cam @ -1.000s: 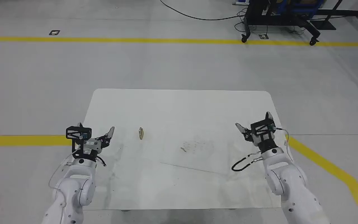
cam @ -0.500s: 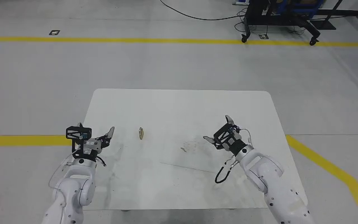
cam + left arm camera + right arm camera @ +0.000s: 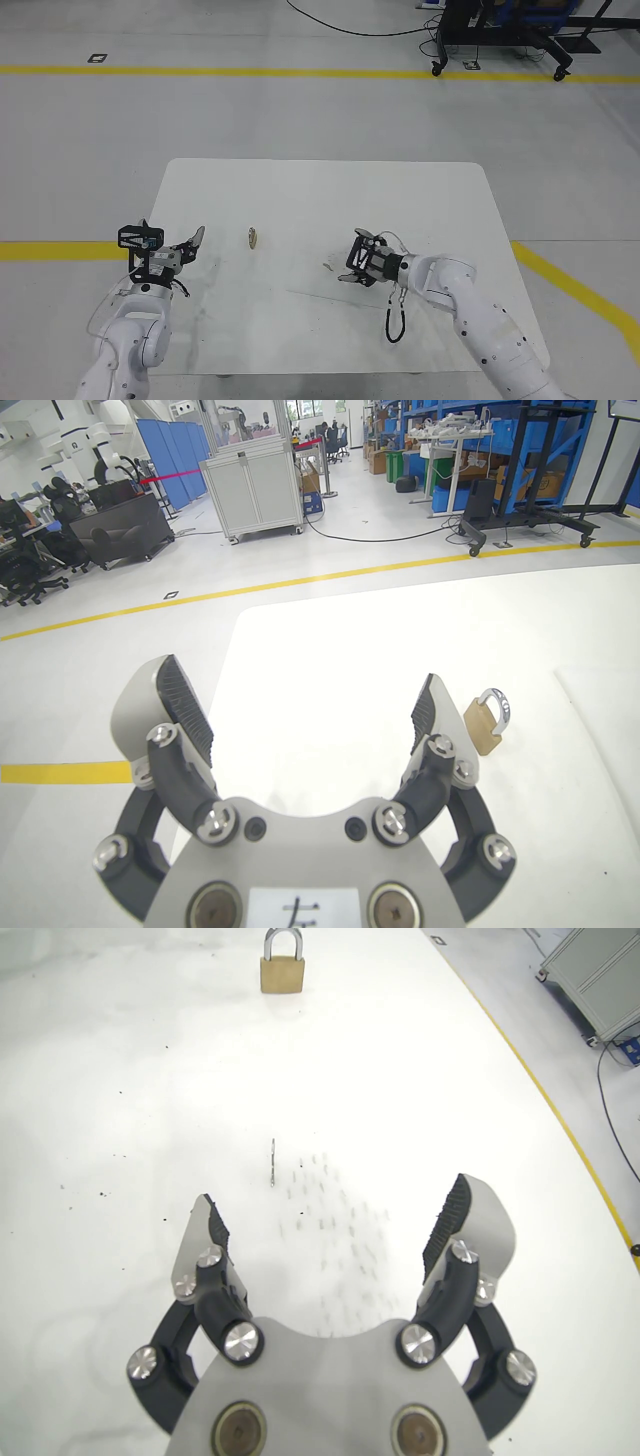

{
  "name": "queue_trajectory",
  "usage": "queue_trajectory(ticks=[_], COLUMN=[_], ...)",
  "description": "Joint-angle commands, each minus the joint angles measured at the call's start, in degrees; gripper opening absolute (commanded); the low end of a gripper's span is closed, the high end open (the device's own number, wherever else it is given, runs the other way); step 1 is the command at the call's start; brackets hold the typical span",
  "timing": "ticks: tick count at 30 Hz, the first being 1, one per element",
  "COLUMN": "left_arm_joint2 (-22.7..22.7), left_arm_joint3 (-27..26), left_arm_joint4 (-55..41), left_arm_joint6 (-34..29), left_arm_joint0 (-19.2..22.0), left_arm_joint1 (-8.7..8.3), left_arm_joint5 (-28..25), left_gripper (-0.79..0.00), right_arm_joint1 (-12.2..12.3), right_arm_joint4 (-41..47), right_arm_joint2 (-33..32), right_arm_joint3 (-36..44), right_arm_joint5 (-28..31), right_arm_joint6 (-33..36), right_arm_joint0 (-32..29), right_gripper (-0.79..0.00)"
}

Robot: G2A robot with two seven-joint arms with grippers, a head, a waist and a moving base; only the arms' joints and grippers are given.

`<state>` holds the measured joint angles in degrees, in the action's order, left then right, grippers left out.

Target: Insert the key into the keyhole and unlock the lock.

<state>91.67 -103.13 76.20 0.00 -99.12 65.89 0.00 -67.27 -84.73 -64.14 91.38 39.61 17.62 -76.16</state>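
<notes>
Where the white table (image 3: pixel 300 190) bore the work, the left gripper (image 3: pixel 300 672) hung at its left edge, jaws spread wide, holding nothing. The right gripper (image 3: pixel 335 1190), likewise spread and empty, sat low near mid-table. 1 brass padlock (image 3: pixel 252 237), shackle closed, lay between them, nearer the left. 1 small key (image 3: pixel 272 1163) lay just ahead of the right gripper.
</notes>
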Motion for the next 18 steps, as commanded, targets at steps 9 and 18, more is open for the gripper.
queue_trajectory(ticks=[9, 18], left_arm_joint2=[0.0, 0.0], left_arm_joint3=[0.0, 0.0], left_arm_joint4=[0.0, 0.0], left_arm_joint6=[0.0, 0.0], left_arm_joint0=[0.0, 0.0], left_arm_joint1=[0.0, 0.0], left_arm_joint5=[0.0, 0.0], left_gripper=[0.0, 0.0], right_arm_joint1=[-1.4, -2.34], right_arm_joint4=[2.57, 5.07], right_arm_joint2=[6.52, 9.71], right_arm_joint3=[-4.48, -8.41], right_arm_joint5=[1.17, 0.95], right_arm_joint6=[3.96, 5.48], right_arm_joint0=[5.74, 9.13], right_gripper=[-0.351, -0.548])
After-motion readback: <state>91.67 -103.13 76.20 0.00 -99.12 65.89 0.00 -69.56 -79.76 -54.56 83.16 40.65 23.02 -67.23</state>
